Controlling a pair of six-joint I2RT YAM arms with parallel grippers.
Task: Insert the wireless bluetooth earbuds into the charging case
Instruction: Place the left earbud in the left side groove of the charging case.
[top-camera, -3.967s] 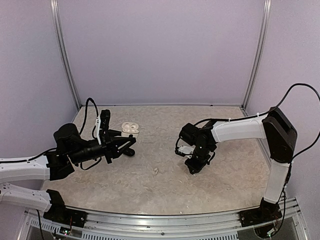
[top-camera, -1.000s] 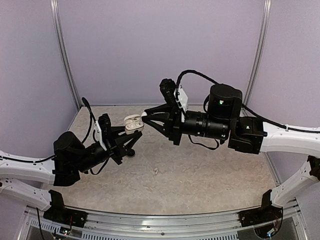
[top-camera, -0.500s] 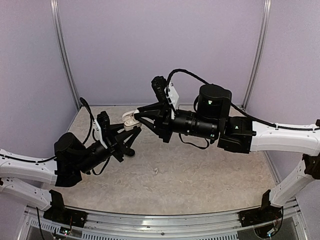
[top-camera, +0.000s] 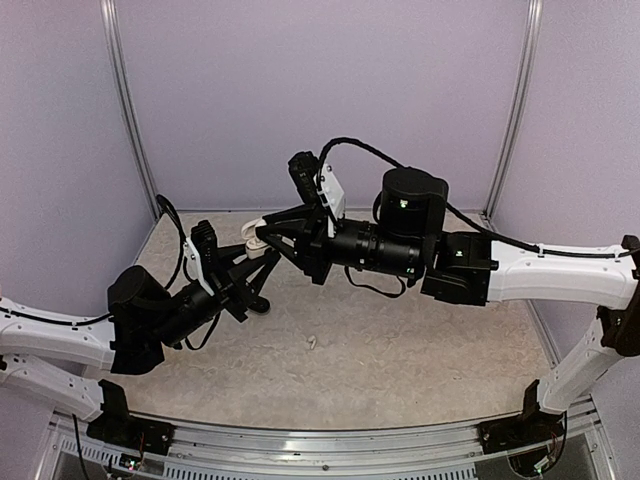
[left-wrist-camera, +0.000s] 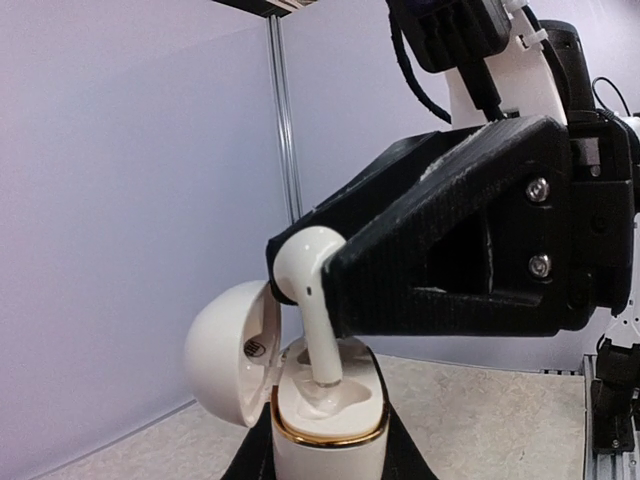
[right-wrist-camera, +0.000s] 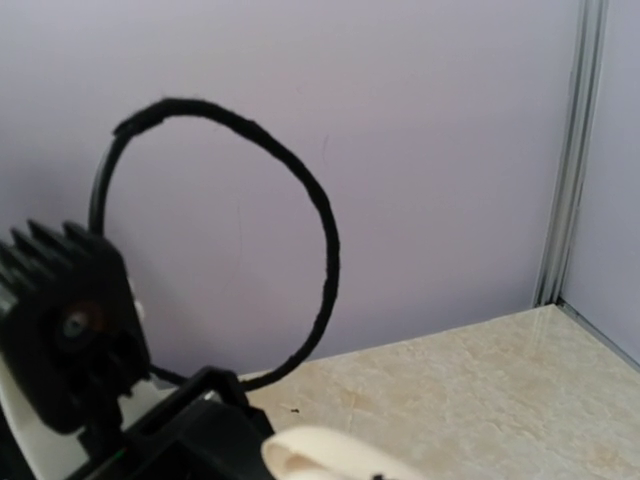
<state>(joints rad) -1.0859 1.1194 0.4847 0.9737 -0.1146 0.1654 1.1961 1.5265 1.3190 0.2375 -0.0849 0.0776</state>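
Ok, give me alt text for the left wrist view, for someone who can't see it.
The right claw holds a white earbud by its head, stem dipping into the open white case, whose lid is swung left. The left claw grips the case from below; a purple wall is behind.

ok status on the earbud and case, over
Left hand shut on open white plastic charging case. Right hand shut on white stemmed earbud, stem tip at slot. Nothing blocking.
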